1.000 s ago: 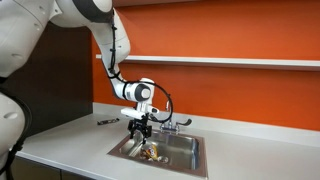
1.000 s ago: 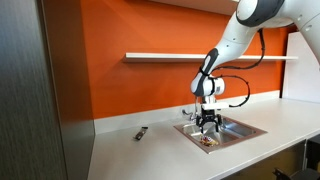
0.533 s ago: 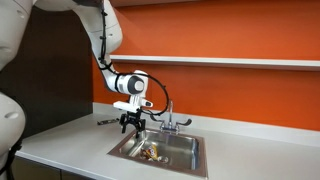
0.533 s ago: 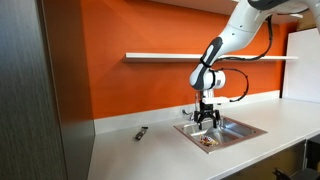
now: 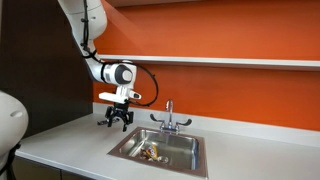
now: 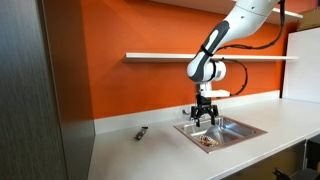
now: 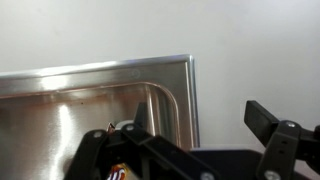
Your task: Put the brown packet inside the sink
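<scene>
The brown packet (image 5: 152,152) lies flat on the bottom of the steel sink (image 5: 127,146), near its front. It also shows in an exterior view (image 6: 207,142) inside the sink (image 6: 247,130). My gripper (image 5: 115,122) is open and empty, hanging above the counter beside the sink's edge, well clear of the packet; it shows in both exterior views (image 6: 204,116). In the wrist view the open fingers (image 7: 200,125) frame the sink's corner (image 7: 100,70), and a bit of the packet (image 7: 118,173) shows at the bottom edge.
A chrome two-handled faucet (image 5: 167,118) stands at the sink's rear edge. A thin dark pen-like object (image 6: 142,132) lies on the counter away from the sink. A wall shelf (image 5: 250,63) runs along the orange wall above.
My gripper has risen out of the sink and moved sideways off it, over the counter. The packet stays lying in the sink.
</scene>
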Robot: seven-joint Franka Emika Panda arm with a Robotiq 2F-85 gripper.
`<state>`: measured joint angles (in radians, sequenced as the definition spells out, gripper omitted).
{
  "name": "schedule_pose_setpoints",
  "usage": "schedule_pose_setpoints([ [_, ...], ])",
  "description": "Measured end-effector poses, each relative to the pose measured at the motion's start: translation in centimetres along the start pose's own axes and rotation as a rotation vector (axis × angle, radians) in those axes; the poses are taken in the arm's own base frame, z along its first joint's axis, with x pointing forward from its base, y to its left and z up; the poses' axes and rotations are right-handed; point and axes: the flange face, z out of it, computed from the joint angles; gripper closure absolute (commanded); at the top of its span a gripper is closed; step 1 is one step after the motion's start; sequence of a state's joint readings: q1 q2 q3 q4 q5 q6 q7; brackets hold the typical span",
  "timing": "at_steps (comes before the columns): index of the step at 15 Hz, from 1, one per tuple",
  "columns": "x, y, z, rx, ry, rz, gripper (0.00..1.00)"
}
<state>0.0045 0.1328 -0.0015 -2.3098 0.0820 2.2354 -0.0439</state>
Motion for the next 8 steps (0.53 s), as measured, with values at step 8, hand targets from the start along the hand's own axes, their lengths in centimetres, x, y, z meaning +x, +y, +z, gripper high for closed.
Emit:
schedule_pose_setpoints([
  [8, -5.3, -3.6, -1.1, -0.011, -0.039, -0.074, 0.0],
])
